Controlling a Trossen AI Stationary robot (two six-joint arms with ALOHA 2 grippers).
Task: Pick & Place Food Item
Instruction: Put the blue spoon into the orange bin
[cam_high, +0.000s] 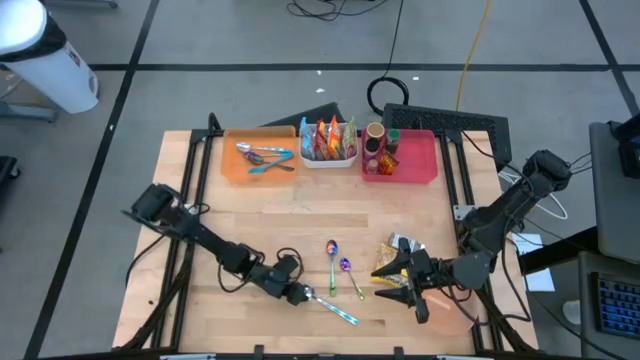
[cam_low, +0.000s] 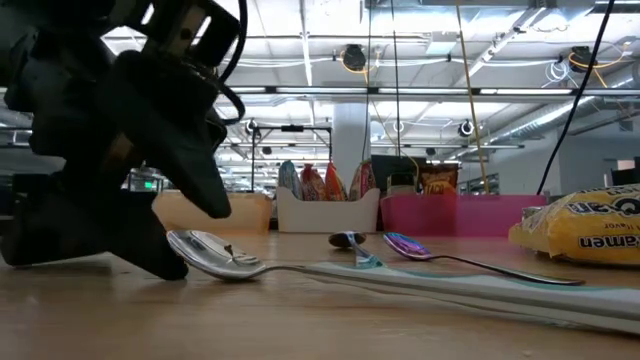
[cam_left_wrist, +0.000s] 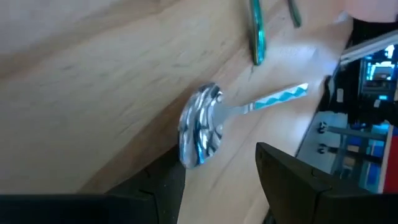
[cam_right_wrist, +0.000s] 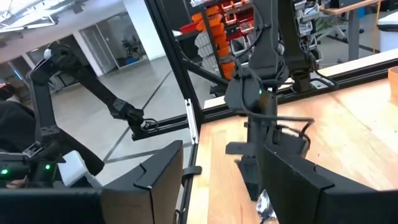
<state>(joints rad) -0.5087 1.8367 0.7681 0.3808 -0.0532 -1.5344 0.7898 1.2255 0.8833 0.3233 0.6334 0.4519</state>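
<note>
My left tool (cam_high: 300, 294) rests low on the counter (cam_high: 300, 210), fingers parted around the bowl of a teal-handled spoon (cam_left_wrist: 202, 127), while my right tool (cam_high: 420, 296) hangs open well above the level of the yellow ramen packet (cam_high: 397, 258) near the counter's front edge.

Overhead view straight down, low view level across, both sharing the spoon (cam_high: 334, 310)

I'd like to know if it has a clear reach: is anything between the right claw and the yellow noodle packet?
Nothing visible stands between them. The right gripper is open and held well above the packet's level. Two small spoons lie off to the side, toward the left arm, out of the way.
</note>
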